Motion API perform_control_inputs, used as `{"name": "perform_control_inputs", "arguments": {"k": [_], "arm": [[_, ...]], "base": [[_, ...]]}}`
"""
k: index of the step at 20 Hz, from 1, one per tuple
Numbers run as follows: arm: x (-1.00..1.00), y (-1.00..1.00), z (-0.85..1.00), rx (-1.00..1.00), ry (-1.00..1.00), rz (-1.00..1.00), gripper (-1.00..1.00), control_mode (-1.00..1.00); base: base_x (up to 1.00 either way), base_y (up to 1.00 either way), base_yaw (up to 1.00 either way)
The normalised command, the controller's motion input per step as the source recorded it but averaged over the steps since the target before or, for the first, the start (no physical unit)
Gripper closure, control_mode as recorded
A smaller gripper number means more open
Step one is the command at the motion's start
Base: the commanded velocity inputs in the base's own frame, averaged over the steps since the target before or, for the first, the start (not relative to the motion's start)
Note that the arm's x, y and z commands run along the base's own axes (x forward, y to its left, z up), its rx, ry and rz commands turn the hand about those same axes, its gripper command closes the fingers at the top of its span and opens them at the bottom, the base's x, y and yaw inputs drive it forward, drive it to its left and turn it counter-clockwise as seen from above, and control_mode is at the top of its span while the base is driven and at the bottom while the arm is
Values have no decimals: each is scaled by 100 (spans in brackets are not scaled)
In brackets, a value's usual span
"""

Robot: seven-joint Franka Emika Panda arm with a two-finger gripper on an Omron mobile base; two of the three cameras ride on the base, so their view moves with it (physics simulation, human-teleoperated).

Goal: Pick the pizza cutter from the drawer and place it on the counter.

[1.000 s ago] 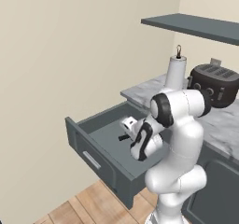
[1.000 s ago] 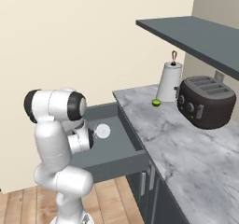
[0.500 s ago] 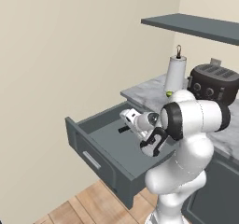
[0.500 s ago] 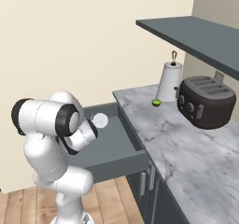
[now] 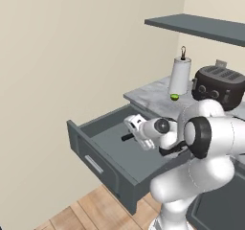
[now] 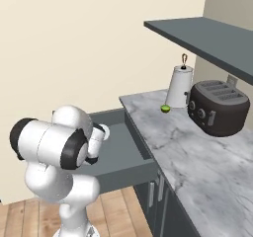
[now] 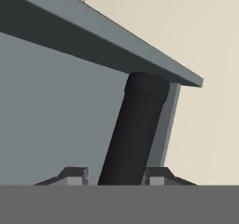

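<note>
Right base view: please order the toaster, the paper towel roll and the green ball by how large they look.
1. Toaster, largest.
2. Paper towel roll; it stands a little farther from the camera, so the gap is less sure.
3. Green ball, clearly smallest.

The pizza cutter between the gripper finger tips has a matt black, plastic-looking handle. The drawer around the gripper is smooth, flat slate-grey with a dull painted look, and its bar handle looks like pale brushed metal. Past the gripper, the counter is polished grey-veined marble, and the toaster on it is faintly glossy dark plastic or metal.
</note>
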Motion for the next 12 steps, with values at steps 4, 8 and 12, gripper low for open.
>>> {"name": "perform_control_inputs", "arguments": {"k": [4, 8, 12], "arm": [[14, 0, 100, 0, 3, 0, 100, -100], [45, 0, 100, 0, -3, 0, 100, -100], [27, -8, 100, 0, -11, 0, 100, -100]], "base": [[0, 0, 0], [0, 0, 0], [0, 0, 0]]}}
